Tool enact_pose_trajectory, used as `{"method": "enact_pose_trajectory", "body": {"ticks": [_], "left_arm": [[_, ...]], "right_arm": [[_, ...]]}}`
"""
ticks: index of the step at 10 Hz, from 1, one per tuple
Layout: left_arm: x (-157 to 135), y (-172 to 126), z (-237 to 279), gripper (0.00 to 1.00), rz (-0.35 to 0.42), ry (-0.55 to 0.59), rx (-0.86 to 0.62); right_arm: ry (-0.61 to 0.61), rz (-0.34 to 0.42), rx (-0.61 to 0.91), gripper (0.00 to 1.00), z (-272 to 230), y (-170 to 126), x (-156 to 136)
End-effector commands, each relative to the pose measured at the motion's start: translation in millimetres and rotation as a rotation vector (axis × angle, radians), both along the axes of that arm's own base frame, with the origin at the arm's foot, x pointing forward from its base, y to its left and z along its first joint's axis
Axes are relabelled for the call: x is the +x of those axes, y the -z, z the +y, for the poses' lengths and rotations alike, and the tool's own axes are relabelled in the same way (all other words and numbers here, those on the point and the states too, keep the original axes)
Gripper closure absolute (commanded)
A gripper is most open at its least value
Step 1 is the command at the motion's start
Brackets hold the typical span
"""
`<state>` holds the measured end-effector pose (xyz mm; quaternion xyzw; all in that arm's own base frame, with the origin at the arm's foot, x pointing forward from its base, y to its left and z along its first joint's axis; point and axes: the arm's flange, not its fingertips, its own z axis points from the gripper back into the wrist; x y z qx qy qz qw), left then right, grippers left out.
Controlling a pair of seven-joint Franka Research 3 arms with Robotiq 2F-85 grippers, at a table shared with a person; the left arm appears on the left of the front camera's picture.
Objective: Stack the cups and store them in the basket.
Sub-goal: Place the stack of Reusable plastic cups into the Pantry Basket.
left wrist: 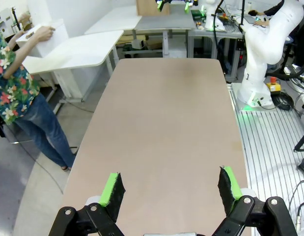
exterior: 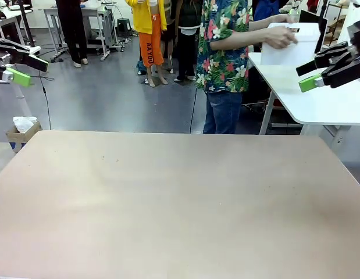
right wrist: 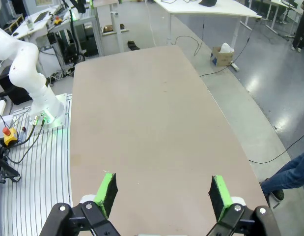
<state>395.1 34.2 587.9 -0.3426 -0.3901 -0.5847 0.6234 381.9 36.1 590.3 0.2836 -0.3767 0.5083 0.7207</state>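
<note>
A person in a flowered shirt (exterior: 226, 46) stands past the far edge of the tan table (exterior: 180, 203), both hands on the white basket (exterior: 293, 47) that rests on a white side table (exterior: 310, 102). The left wrist view has the basket (left wrist: 43, 43) at its top left. The cups are out of view. My left gripper (exterior: 24, 70) hangs open high at the left edge, well above the table. My right gripper (exterior: 312, 72) hangs open high at the right, well away from the basket. Both wrist views look down on bare tabletop between spread green pads: left gripper (left wrist: 171, 189), right gripper (right wrist: 164, 191).
A small cardboard box (exterior: 21, 131) sits on the floor off the table's far left corner. Other people stand farther back in the room. The right arm's white base (left wrist: 262, 59) and the left arm's white base (right wrist: 29, 73) stand beside the table's near side.
</note>
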Motion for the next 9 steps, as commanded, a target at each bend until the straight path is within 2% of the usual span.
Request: {"method": "enact_pose_trajectory", "body": {"ticks": [1, 9], "left_arm": [[0.0, -1.0, 1.0, 0.0, 0.006, 0.011, 0.012], [0.0, -1.0, 1.0, 0.0, 0.006, 0.011, 0.012]], "right_arm": [[0.005, 0.007, 0.019, 0.0, 1.5, -3.7, 0.4], [0.005, 0.007, 0.019, 0.0, 1.5, -3.7, 0.4]]}}
